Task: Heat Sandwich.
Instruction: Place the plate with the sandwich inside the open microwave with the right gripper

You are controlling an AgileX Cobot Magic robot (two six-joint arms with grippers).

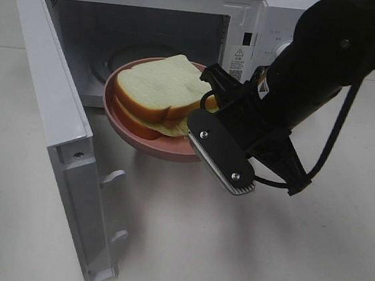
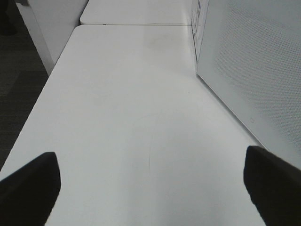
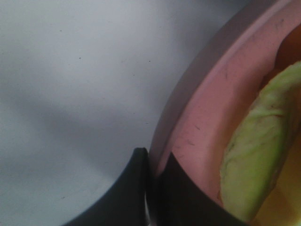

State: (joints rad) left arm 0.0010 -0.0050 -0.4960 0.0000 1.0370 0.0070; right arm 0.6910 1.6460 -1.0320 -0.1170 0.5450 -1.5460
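R claw (image 3: 154, 162) pinches plate (image 1: 153, 147) rim, L claw (image 2: 150, 184) spread idle; thin edge grip may tilt plate, sliding sandwich (image 1: 156, 83) off near microwave (image 1: 154, 9).

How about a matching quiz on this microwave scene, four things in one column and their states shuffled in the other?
Things:
1. sandwich
2. pink plate
3. microwave door
4. left gripper

States:
A. swung open
B. jaws wide apart above the table
C. pinched at its rim by the right gripper
D. lying on the pink plate

Pairs: 1-D, 2-C, 3-A, 4-B
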